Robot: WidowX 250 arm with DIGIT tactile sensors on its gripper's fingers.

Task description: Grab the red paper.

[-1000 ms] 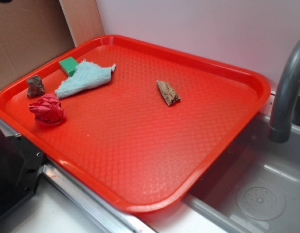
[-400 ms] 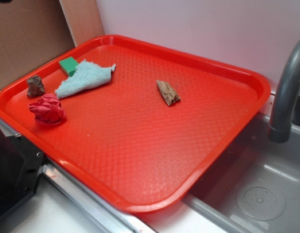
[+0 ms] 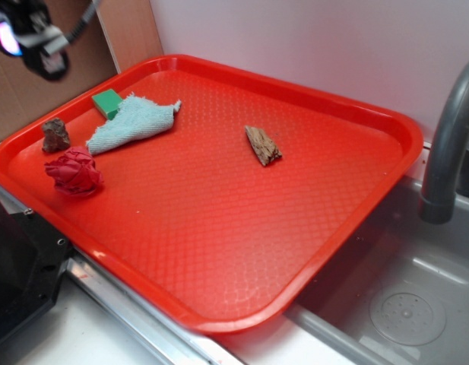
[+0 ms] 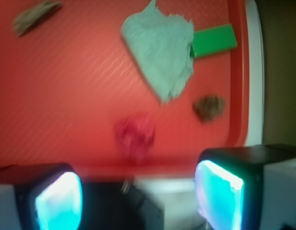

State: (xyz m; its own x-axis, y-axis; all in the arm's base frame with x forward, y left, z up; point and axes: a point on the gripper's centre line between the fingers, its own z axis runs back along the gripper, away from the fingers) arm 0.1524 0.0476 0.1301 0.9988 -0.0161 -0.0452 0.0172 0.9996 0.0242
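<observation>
- Wrist view shows the gripper point(image 4: 138, 194) along the bottom edge of the frame, its two fingers point(image 4: 219, 196) set wide apart with nothing between them, so it stands open and empty; the pads glow pale blue, and the picture is blurred.
- Exterior view catches only part of the gripper point(image 3: 25, 34) in the upper left corner, high above the left end of the red tray point(image 3: 310, 99) and in front of brown cardboard point(image 3: 36, 91).
- In the wrist view the red paper point(image 4: 135, 136), a crumpled pinkish-red ball, lies just above the gap between the fingers, apart from them, near the tray's point(image 4: 66, 96) lower rim.
- In the exterior view the red paper point(image 3: 73, 171) rests on the tray floor at the left of the frame, close to the near rim.
- A small brown rock point(image 3: 55, 135) stands just beside it, toward the upper left; in the wrist view the rock point(image 4: 209, 107) sits right of the paper.
- A light blue-green cloth point(image 3: 131, 122) lies crumpled farther up, its edge overlapping a green block point(image 3: 106, 103).
- A brown piece of wood point(image 3: 262, 144) lies alone near the tray's middle, well apart from the rest.
- A grey faucet point(image 3: 447, 152) rises at the right edge over a grey sink point(image 3: 401, 296).
</observation>
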